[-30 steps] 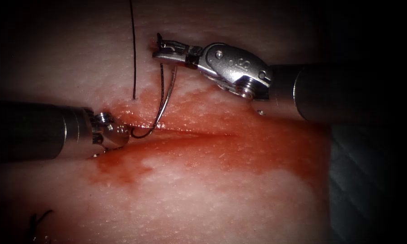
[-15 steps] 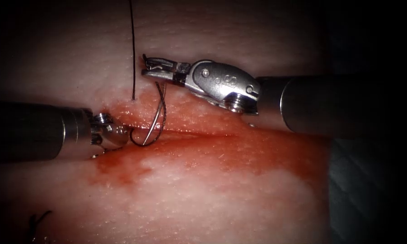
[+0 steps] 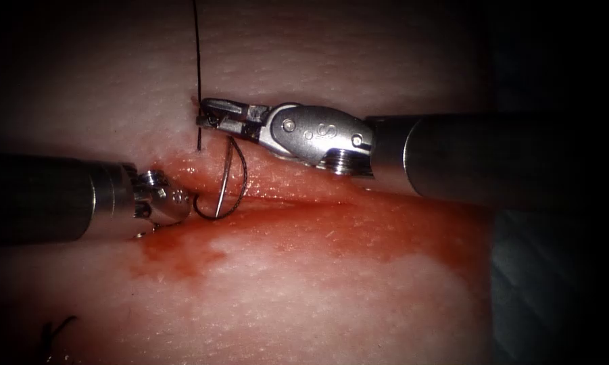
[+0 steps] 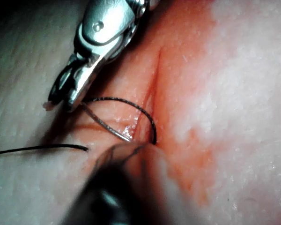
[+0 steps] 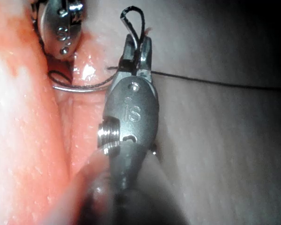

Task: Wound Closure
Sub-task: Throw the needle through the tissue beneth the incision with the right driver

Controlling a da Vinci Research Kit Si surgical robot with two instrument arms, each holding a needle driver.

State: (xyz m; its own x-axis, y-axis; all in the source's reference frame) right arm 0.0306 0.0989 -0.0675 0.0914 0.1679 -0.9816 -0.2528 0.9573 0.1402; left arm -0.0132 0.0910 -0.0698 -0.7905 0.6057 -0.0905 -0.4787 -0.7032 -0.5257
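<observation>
My right tool comes in from the right, jaws shut on the tail end of the curved needle, where the thread joins it. The needle hangs down from there to the left end of the cut, its tip at the tissue beside my left tool. A dark thread loop curls beside the needle. In the left wrist view the needle runs from the right tool towards my left tool. The right wrist view shows the right tool pinching needle end and thread loop.
A taut thread strand rises from the tissue just above the cut's left end. Red fluid stains the tissue around the cut. Cut thread ends lie at the lower left. The right tool's shaft spans the right side.
My right tool has moved left and down with the needle's tail, swinging the needle more upright over the cut's left end. The left tool has stayed put.
</observation>
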